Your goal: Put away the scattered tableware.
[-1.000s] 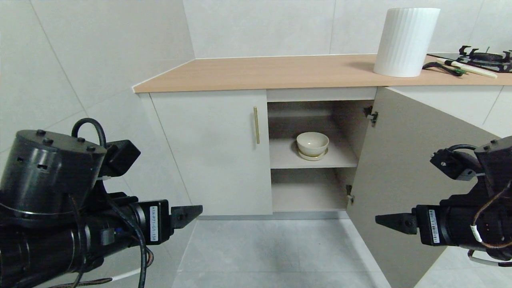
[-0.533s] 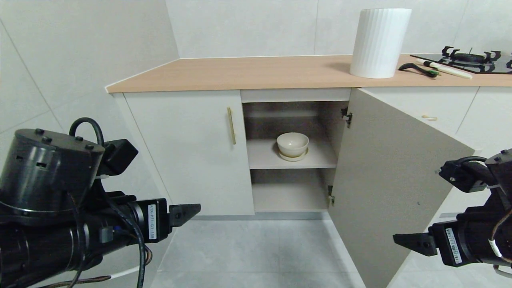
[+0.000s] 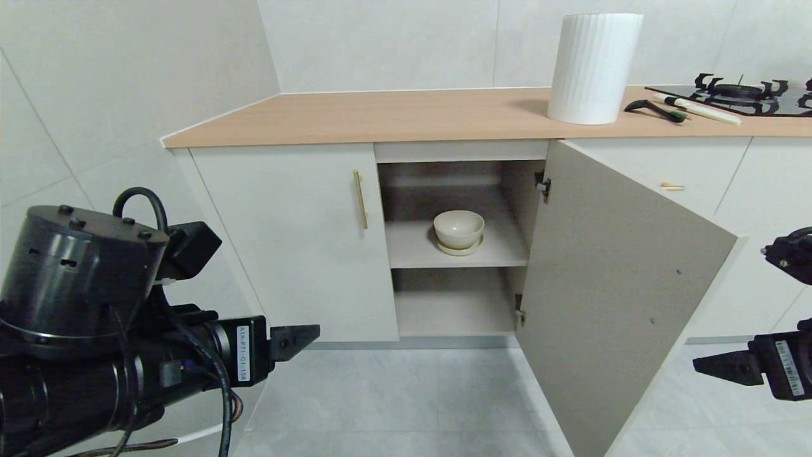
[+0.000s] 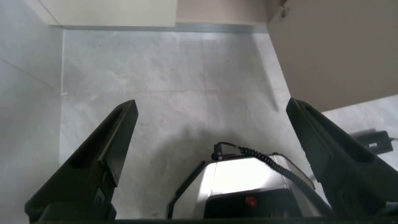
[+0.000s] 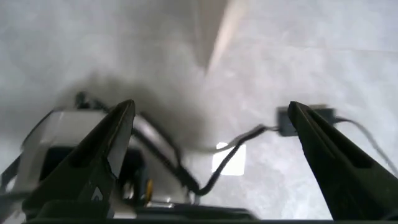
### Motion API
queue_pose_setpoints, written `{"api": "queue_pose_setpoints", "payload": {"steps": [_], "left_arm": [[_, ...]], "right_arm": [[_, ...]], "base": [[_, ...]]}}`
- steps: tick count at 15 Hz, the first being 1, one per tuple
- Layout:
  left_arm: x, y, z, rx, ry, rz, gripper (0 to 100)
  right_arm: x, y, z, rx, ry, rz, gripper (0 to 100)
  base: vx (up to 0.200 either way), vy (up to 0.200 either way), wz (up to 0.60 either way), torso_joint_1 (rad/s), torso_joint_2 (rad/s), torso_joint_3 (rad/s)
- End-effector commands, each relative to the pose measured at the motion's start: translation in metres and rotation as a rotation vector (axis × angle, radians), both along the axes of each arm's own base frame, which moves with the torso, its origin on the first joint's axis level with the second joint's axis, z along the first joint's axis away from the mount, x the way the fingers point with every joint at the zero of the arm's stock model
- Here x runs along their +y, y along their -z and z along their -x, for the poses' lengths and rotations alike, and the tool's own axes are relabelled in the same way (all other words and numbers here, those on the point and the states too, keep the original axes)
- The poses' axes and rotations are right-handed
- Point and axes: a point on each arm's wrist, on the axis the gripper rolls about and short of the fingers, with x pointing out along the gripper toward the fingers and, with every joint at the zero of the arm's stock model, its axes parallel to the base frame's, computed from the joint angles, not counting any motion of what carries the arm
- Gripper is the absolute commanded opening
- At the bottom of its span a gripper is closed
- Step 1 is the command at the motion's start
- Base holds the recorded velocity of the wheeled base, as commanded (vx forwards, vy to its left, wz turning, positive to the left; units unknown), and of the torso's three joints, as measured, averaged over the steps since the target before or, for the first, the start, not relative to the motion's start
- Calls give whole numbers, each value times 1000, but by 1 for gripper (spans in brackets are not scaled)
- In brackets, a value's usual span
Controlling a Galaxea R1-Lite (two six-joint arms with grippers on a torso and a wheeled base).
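Now right fingers farther right.

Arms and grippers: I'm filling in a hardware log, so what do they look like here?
Both arms are matt black. The left arm has a drum-shaped joint housing with bolt heads on top, a looped black cable and a white label near the wrist. The left gripper and right gripper have black wedge-shaped fingers tapering to points; a white barcode label sits behind the right one.
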Motion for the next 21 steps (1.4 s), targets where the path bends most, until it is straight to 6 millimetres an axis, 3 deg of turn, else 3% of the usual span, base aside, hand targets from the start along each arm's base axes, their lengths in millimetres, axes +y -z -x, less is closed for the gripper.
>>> {"api": "queue_pose_setpoints", "payload": {"steps": [1,6,10,12,15,18,21], "left_arm": [[0,0,0,2,0,-1,100],[0,1,-1,3,0,-2,100],[0,0,0,2,0,-1,100],[0,0,0,2,0,-1,100],[0,0,0,2,0,-1,100],[0,0,0,1,0,0,100],[0,0,0,-1,0,1,100]], "right_arm": [[-24,-7,-4,-29,107,36,100],[-49,-8,-15,-56,222,78,100],[-59,-2,-39,-85,280,75,100],[-68,5,-60,-124,337,58,100],[-68,10,-79,-177,392,-10,100],[-67,12,-85,-195,408,-37,100],[-51,16,-92,-192,383,-91,100]], "base": [[0,0,0,0,0,0],[0,0,0,0,0,0],[0,0,0,0,0,0],[0,0,0,0,0,0],[0,0,0,0,0,0],[0,0,0,0,0,0],[0,0,0,0,0,0]]}}
